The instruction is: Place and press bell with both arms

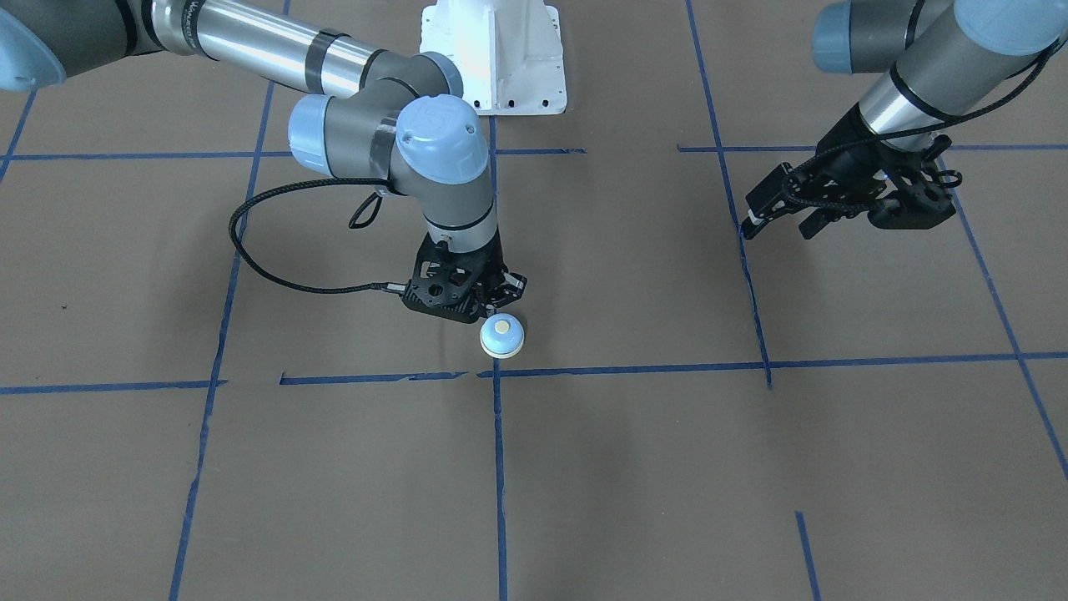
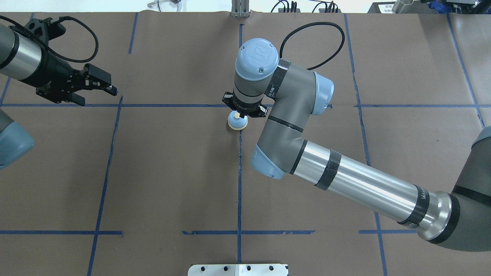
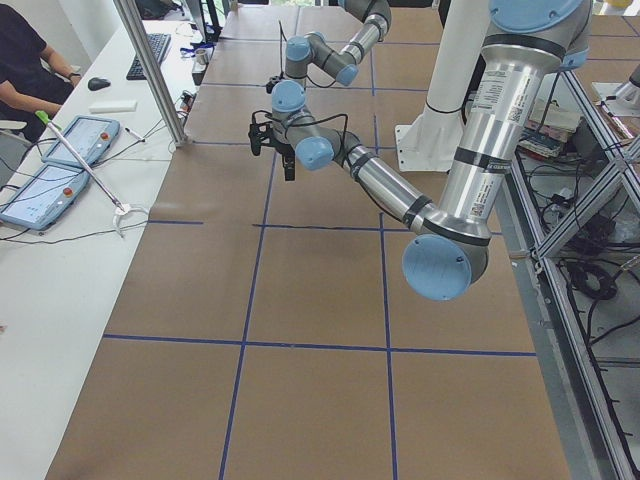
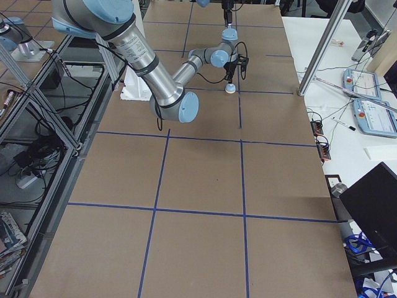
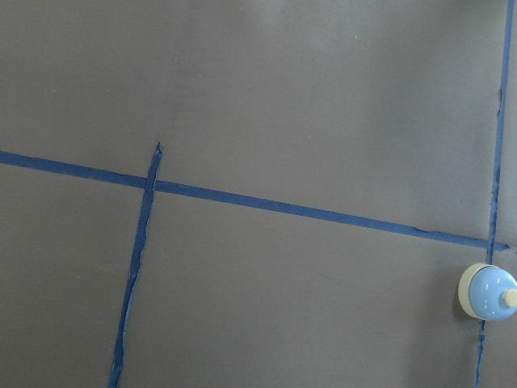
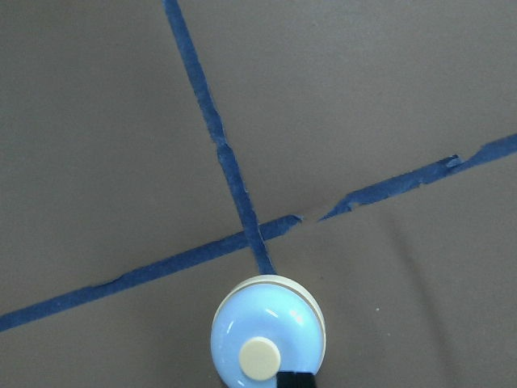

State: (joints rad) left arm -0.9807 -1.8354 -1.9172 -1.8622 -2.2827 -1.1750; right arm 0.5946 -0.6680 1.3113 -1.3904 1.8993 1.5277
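Observation:
The bell point(image 1: 502, 335) stands upright on the brown table by a crossing of blue tape lines; it also shows in the overhead view point(image 2: 238, 122), the left wrist view point(image 5: 488, 293) and the right wrist view point(image 6: 266, 339). My right gripper point(image 1: 486, 312) points straight down just over the bell's robot-side edge. Its black tip point(image 6: 295, 378) sits right beside the cream button, and the fingers look shut and empty. My left gripper point(image 1: 780, 227) hovers far off to the side, open and empty; it also shows in the overhead view point(image 2: 100, 95).
The white pedestal base point(image 1: 494, 58) stands at the table's robot side. Blue tape lines point(image 1: 634, 367) mark a grid on the brown surface. A black cable point(image 1: 250, 250) loops out from the right wrist. Operator desks with tablets point(image 3: 60, 150) lie beyond the far edge.

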